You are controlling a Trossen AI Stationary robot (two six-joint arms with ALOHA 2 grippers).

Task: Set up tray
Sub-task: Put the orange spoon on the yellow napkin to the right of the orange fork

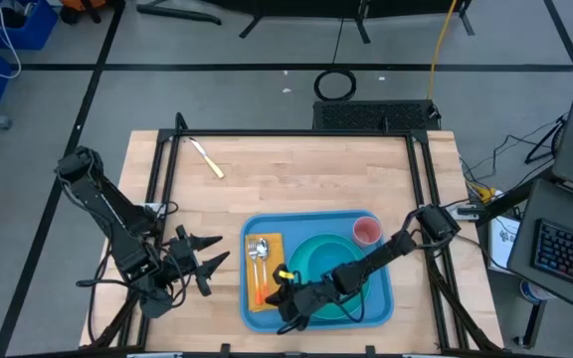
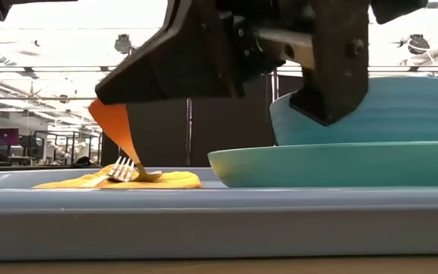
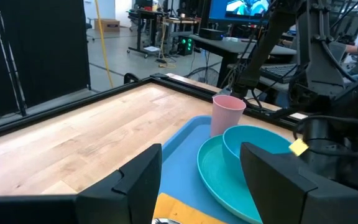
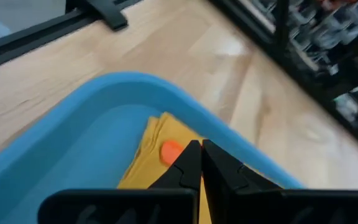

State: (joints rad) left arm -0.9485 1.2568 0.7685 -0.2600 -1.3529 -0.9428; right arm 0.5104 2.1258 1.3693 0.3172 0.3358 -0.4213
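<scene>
Right, landmark first, everything else placed off the tray.
Tabletop: pale wooden surface with a dark frame round it, carrying the whole set-up.
Tray: big blue rectangle with a low rim, lying flat on the tabletop at its near edge, right of centre.
Plate: round and teal, sitting inside the tray on its right part; in the low view it stands just above the tray's rim.
Bowl: teal, resting on the plate, seen clearly in the low view and the left wrist view.
Napkin: yellow-orange, lying flat in the tray's left part, beside the plate.
Cup: pink, upright in the tray's far right corner, just beyond the plate.
Fork: silver, lying on the napkin inside the tray.
Orange utensil: tilted, its lower end down on the napkin near the fork, its upper end up at the right claw.
Right claw: over the tray's left near part above the napkin, fingers pressed together; whether they actually pinch the orange utensil I cannot tell.
Left claw: off the tray to its left, above bare tabletop, fingers spread and holding nothing.
Yellow utensil: lying alone on the tabletop, well apart from the tray, toward the far left.
</scene>
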